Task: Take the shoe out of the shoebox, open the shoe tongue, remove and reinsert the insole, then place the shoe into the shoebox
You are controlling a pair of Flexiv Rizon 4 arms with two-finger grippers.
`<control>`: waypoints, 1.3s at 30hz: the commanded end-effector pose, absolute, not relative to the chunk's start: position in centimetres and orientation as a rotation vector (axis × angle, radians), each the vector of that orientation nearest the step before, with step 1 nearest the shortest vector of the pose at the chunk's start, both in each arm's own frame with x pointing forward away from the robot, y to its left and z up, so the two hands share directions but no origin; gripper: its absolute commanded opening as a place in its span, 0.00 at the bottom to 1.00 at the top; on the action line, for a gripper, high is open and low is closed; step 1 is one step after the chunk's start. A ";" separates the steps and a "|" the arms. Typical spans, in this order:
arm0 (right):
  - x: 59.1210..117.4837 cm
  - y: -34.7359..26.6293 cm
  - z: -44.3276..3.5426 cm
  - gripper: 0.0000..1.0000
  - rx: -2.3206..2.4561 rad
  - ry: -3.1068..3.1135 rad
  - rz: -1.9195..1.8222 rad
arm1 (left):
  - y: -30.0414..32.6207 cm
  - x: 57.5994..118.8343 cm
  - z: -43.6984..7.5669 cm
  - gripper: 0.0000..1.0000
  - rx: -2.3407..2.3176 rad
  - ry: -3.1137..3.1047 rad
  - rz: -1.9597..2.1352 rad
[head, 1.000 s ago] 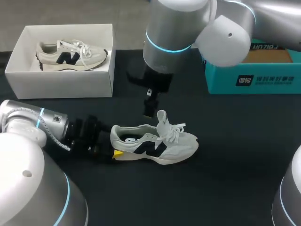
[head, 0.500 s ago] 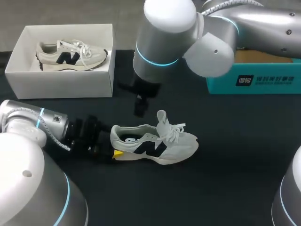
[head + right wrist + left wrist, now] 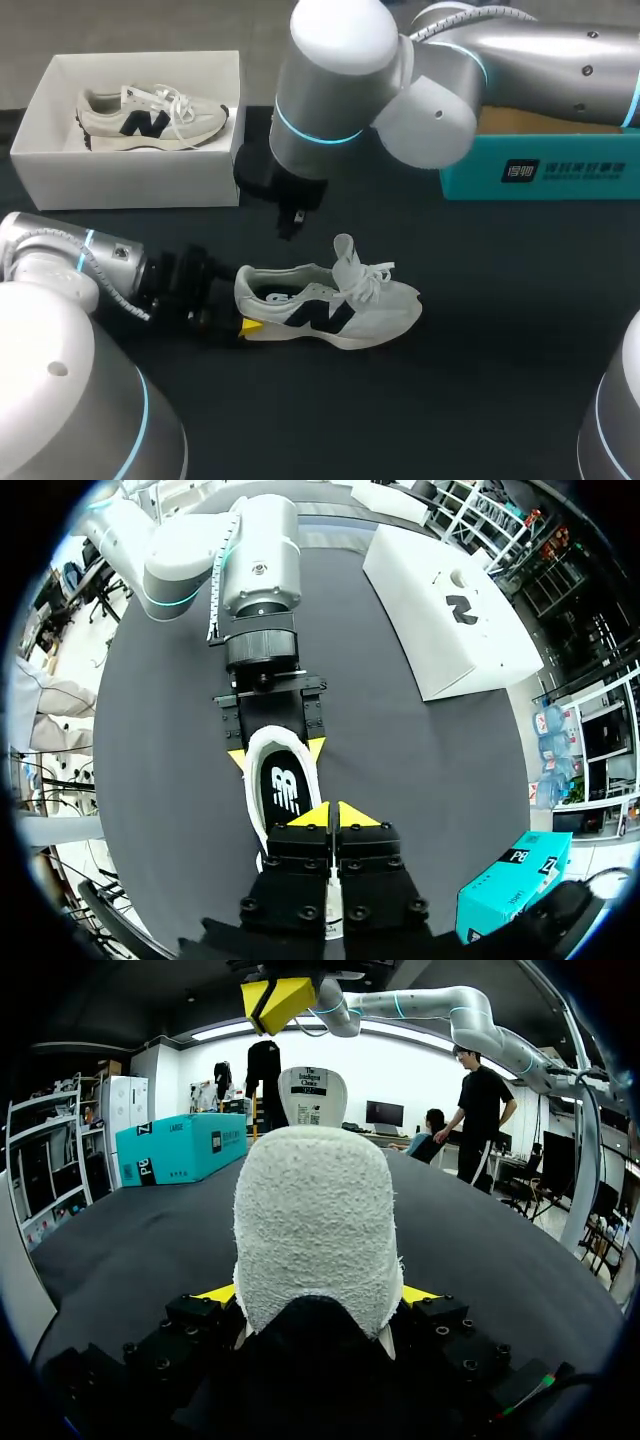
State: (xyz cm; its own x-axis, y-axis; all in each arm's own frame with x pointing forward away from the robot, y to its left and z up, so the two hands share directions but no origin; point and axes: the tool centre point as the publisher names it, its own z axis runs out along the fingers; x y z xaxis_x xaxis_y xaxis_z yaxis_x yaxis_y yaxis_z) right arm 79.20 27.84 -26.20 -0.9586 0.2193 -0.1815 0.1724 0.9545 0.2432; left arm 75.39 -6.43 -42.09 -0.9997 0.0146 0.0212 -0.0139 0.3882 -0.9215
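Note:
A cream sneaker (image 3: pixel 335 303) with a dark side logo lies on the black table, toe pointing right and tongue (image 3: pixel 345 250) standing up. My left gripper (image 3: pixel 241 300) grips its heel (image 3: pixel 315 1230), one yellow tip on each side. In the right wrist view the dark insole (image 3: pixel 287 790) shows inside the shoe's mouth. My right gripper (image 3: pixel 289 221) hangs above the table just behind the shoe, shut and holding nothing; its yellow tips (image 3: pixel 328 815) press together. The white shoebox (image 3: pixel 130 165) stands at the back left with a second sneaker (image 3: pixel 150 118) in it.
A teal box (image 3: pixel 540 165) sits at the back right. My right arm's large elbow reaches across the middle of the table above the shoe. Bare black tabletop lies in front of and to the right of the shoe.
My right gripper has gone from open to shut and has moved left and back, away from the shoe's tongue. The shoe and my left gripper have stayed put.

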 end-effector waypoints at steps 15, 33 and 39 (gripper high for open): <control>76.8 29.9 -31.7 0.00 0.251 3.034 0.285 | -6.2 75.4 -42.3 0.00 -0.001 -2.598 1.720; 75.3 28.9 -32.8 0.00 0.329 3.036 0.180 | -6.2 75.4 -42.3 0.00 -0.001 -2.598 1.720; 75.4 28.8 -33.2 0.00 0.311 3.040 0.104 | -6.2 75.4 -42.3 0.00 -0.001 -2.598 1.720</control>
